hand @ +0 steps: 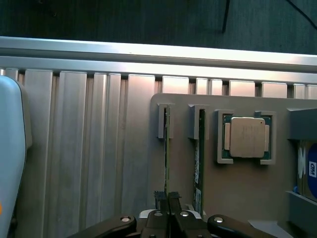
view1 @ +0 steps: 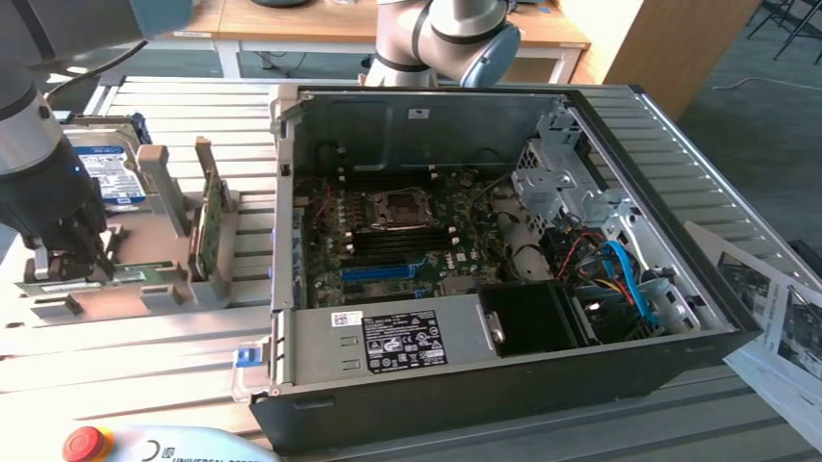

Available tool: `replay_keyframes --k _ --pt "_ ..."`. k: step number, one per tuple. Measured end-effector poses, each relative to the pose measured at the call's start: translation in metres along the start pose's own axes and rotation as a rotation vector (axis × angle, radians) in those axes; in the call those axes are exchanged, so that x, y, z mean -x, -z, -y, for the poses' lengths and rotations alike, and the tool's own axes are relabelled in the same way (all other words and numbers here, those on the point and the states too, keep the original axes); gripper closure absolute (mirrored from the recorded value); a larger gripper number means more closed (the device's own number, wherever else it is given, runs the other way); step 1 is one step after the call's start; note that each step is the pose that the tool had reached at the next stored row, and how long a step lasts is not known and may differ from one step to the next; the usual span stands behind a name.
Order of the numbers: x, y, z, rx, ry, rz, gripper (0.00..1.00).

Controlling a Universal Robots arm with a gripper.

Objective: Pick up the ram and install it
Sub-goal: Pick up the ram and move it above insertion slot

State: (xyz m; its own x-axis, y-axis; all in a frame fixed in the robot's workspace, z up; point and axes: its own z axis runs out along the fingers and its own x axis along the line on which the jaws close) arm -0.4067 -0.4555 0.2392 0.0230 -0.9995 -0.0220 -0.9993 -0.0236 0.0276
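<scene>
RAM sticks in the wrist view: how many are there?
2. One ram is held on edge above the slot farther from the processor, clamped by the shut gripper; the second ram stands in the slot beside the processor.

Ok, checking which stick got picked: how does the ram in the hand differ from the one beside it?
The gripped ram is pinched by the shut hand; the spare ram is untouched. The gripped ram is held above the slot farther from the processor; the spare ram is next to it. The gripped ram shows edge-on; the spare ram shows some green face. Both are on edge, parallel; only the spare ram is in the grey holder.
</scene>
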Motion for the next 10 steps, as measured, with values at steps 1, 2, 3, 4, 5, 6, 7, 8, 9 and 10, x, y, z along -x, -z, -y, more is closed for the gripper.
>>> replay_keyframes --k 1,2,3,4,5,6,7,8,9,10 --pt "0.000 0.0016 0.0000 0.0000 0.000 -0.0001 0.88" --pt "0.000 0.0031 -0.0001 -0.0001 0.000 0.0000 0.88" --pt "0.000 0.0048 -0.0001 -0.0001 0.000 0.0000 0.88" --pt "0.000 0.0065 -0.0002 -0.0001 0.000 0.0000 0.88" --pt "0.000 0.0081 -0.0002 -0.0001 0.000 0.0000 0.88" --pt "0.000 0.0097 -0.0003 0.0000 0.000 0.0000 0.88" --pt "0.000 0.0114 -0.0003 0.0000 0.000 0.0000 0.88" --pt "0.000 0.0131 -0.0004 0.0000 0.000 0.0000 0.88" --pt "0.000 0.0148 -0.0004 0.0000 0.000 0.0000 0.88" --pt "0.000 0.0168 -0.0005 0.0000 0.000 0.0001 0.88"
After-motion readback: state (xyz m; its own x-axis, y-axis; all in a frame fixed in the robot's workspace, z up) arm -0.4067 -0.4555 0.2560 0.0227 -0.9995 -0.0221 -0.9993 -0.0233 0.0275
